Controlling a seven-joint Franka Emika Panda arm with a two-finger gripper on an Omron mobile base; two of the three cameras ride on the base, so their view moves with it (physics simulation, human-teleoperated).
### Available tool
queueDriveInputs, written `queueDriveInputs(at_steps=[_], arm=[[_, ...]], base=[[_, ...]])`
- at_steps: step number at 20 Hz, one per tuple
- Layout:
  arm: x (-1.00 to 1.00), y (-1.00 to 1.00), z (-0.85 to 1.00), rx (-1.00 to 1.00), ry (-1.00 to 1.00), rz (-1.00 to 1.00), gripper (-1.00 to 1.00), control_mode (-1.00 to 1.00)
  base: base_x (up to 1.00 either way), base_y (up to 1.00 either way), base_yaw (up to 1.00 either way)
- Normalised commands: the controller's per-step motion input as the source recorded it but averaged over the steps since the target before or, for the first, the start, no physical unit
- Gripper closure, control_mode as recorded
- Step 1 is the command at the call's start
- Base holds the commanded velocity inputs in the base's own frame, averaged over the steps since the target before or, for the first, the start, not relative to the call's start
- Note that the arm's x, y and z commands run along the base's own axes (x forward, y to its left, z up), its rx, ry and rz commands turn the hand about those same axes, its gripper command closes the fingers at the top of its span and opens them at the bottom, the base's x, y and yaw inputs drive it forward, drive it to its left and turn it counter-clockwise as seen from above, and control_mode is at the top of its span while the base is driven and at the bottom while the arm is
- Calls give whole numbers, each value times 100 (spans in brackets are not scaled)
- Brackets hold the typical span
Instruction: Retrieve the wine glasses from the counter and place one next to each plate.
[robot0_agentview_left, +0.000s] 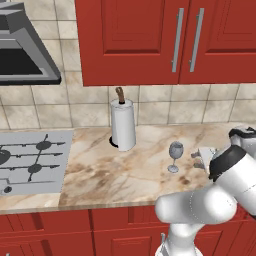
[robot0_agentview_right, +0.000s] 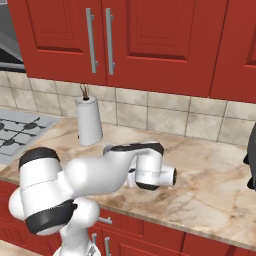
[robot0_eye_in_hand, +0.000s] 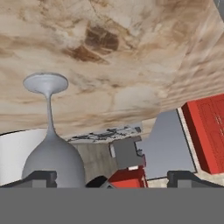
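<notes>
Wine glass (robot0_agentview_left: 175, 155), one counted, stands upright on the bench (robot0_agentview_left: 125, 170) at centre right of the left base frame, just left of my fingers (robot0_agentview_left: 202, 159) and apart from them. In the hand frame the same glass (robot0_eye_in_hand: 51, 144) appears inverted at lower left, its foot toward the upper left and its bowl close beside my left finger tip (robot0_eye_in_hand: 39, 178); no contact is seen. My fingers stand wide open and hold nothing. My arm rises from the lower right of the left base frame, elbow bent, with the hand lying roughly level above the bench and pointing toward the glass. One paper towel roll (robot0_agentview_left: 123, 123) stands at upper centre against the tiled wall. One gas hob (robot0_agentview_left: 31, 160) sits at left.
</notes>
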Motion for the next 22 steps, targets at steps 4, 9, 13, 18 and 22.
queueDriveInputs(at_steps=[4, 9, 13, 18, 22], arm=[[26, 0, -29, 0, 0, 0, -100, -100], [13, 5, -12, 0, 0, 0, -100, -100], [5, 13, -6, -1, -3, 0, -100, -100], [5, 16, -4, -1, -6, 0, -100, -100], [9, 16, -7, 0, -2, 0, -100, -100]], base=[[0, 0, 0], [0, 0, 0], [0, 0, 0], [0, 0, 0], [0, 0, 0]])
